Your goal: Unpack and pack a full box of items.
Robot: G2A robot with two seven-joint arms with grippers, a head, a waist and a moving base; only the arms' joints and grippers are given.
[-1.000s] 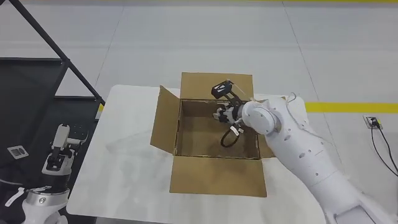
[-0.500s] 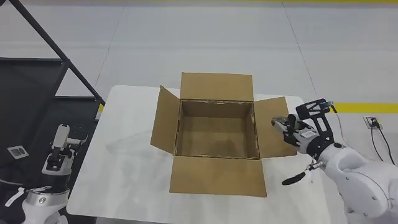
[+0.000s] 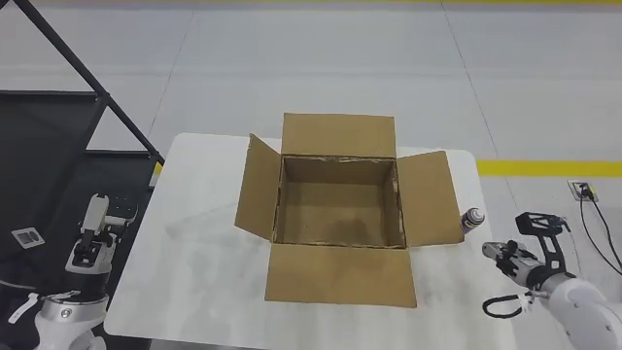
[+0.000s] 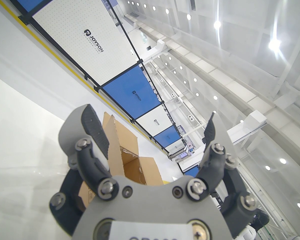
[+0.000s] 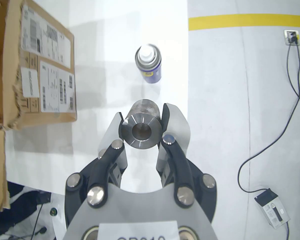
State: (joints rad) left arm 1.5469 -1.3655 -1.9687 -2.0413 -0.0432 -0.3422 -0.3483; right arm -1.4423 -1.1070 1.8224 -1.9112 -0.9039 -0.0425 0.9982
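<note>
**Right gripper and its load.** The right gripper (image 5: 141,119) has its jaws closed partway around a short metal cylinder (image 5: 142,130), one pad on each side of the curved wall. The cylinder is dull grey steel, scuffed on its side. Its end face is flat with fine radial lines and a round hole through the centre. It hangs over the white table (image 5: 130,13), near the right-hand edge.

**Step in hand (judged).** You appear to be unpacking, with the cylinder about to be set down.
- Lower it straight so that a flat end meets the table; laid on its side, a smooth round body would probably roll.
- Let go only once it is seated, because it looks heavy and the pads hold it by friction alone.
- Land it well inside the table edge.

**Spray can.** Just beyond the cylinder, a spray can (image 5: 148,63) stands upright. It has a blue body, a bright metal shoulder and a white cap. Leave a gap so that the opening jaws do not tip it.

**Box.** Farther in sits the cardboard box (image 3: 340,274), matte brown with all four flaps folded out. Printed labels cover the nearest side wall, and the inside looks bare.

**Left gripper.** The left gripper (image 4: 151,121) is beyond the box, jaws spread wide and holding nothing, its ridged black pads tilted upward.
</note>
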